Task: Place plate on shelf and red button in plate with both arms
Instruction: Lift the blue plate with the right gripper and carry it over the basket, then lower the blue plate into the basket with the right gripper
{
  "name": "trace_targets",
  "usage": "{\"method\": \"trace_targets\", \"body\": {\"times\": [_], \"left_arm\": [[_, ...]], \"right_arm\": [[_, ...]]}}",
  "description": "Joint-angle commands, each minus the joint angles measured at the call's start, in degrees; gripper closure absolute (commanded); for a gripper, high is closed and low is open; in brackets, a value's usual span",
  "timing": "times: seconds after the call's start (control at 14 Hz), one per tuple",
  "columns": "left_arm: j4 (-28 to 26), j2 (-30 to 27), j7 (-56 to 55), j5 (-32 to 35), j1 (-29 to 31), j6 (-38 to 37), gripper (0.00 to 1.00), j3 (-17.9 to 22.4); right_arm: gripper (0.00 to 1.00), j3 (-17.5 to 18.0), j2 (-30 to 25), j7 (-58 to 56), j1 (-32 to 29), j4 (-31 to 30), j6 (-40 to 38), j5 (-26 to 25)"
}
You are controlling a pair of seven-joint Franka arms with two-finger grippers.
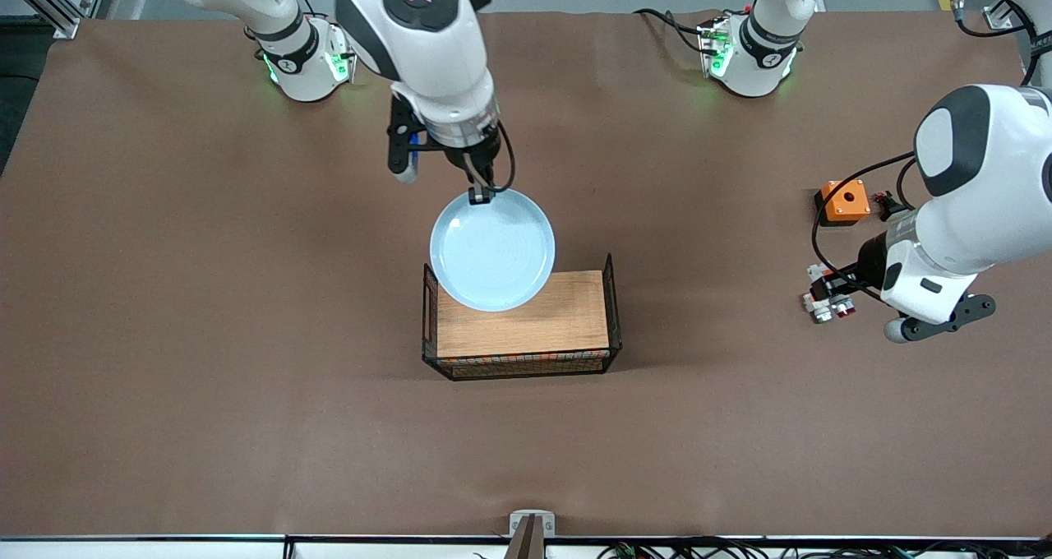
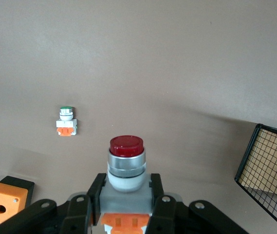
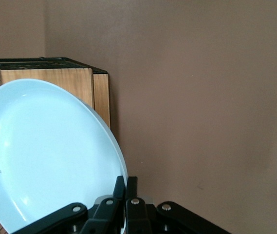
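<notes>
Pale blue plate (image 1: 492, 251) is up in the air, pinched at its rim by the right claw (image 1: 480, 194). Its fingers are clamped tight on the rim edge, clear in the right wrist view (image 3: 125, 195). The plate (image 3: 50, 151) hangs tilted over the wire basket (image 1: 611, 296), overlapping the basket's end toward the robot bases and its corner toward the right arm's end of the bench (image 1: 205, 337). The basket has black mesh walls and a wooden floor panel (image 1: 567, 312), and it sits mid-bench.

Left claw (image 1: 830, 296) is closed on the red button (image 1: 832, 306), out toward the left arm's end of the bench. The left wrist view shows the claw (image 2: 128, 204) gripping the module's pale body, dark red cap (image 2: 126, 145) pointing away from the wrist, metal collar below it, orange block down between the fingers (image 2: 82, 209). The module is lifted off the bench, not just resting on it.

On the bench near the left claw: an orange box (image 1: 844, 200) with a hole in its top, farther from the front camera than the held button. The left wrist view also shows this box (image 2: 4, 199), and a second small white-and-orange module (image 2: 66, 122) with a greenish cap lying on its side on the bench, apart from both.
</notes>
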Motion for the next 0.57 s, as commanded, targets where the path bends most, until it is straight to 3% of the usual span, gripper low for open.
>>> {"method": "trace_targets", "body": {"times": [0.0,0.5], "left_arm": [[0.65,0.27,-0.87,-0.46,-0.34,-0.73,0.68,0.02],[0.65,0.88,-0.79,-0.73,-0.25,-0.29,0.68,0.02]], "right_arm": [[1.0,-0.85,2.7,5.07,0.67,0.99,3.28,-1.43],[1.0,-1.02,7.18,9.2,0.76,1.08,8.29,-2.74]]}}
